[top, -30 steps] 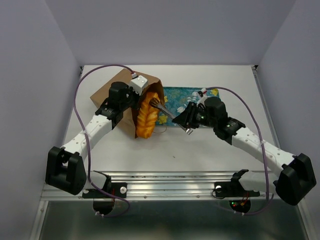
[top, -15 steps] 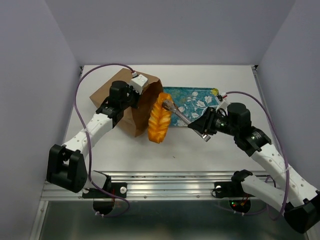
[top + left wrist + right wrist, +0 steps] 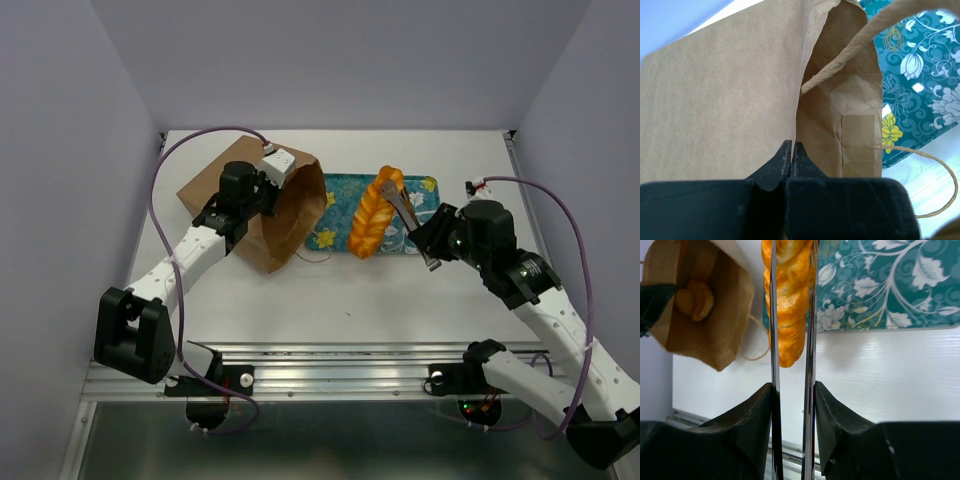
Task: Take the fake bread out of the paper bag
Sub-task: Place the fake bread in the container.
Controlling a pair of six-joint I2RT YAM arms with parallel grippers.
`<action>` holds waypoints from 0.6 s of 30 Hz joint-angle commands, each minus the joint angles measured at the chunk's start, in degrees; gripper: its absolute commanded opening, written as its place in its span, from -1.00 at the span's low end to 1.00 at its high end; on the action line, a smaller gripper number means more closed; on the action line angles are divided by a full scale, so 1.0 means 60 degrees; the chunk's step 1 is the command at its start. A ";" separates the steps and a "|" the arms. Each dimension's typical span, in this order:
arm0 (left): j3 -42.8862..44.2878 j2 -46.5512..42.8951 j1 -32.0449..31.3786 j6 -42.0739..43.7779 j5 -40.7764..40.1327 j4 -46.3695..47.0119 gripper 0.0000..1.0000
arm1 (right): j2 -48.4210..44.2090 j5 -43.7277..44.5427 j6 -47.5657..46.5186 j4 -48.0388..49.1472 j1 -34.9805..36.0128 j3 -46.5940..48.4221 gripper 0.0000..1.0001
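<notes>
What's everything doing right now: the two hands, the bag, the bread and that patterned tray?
paper bag, lying on its side, mouth open.
left hand, shut, pinching the paper bag's rim.
right hand, shut on tongs holding the braided loaf.
braided loaf, out of the bag, held over the tray.
small bread, still inside the bag.
tray, flat on the table.

Bright, even light falls from above in the overhead view; the white tabletop [image 3: 430,290] is nearly washed out, and the arms cast only faint, soft shadows. The glossy braided loaf [image 3: 790,315] carries pale highlights along its ridges, and small white glints sit on the teal tray [image 3: 930,75]. The inside of the paper bag [image 3: 715,325] is dimmer. Close to each wrist lens, the black left fingers [image 3: 782,160] and the bases of the right fingers [image 3: 810,350] look soft and dark
</notes>
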 commanded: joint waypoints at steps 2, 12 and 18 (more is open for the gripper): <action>0.0465 -0.0255 0.0024 0.0182 -0.0110 0.0171 -1.00 | 0.0315 0.1483 -0.0468 0.0315 -0.0275 0.0727 -0.99; 0.0436 -0.0226 0.0038 0.0271 -0.0125 0.0083 -1.00 | 0.1765 -0.1323 -0.1626 0.0972 -0.2730 0.1065 -0.99; 0.0378 -0.0329 0.0038 0.0314 -0.0081 0.0083 -1.00 | 0.2525 -0.4206 -0.1772 0.1749 -0.4505 0.0377 -0.99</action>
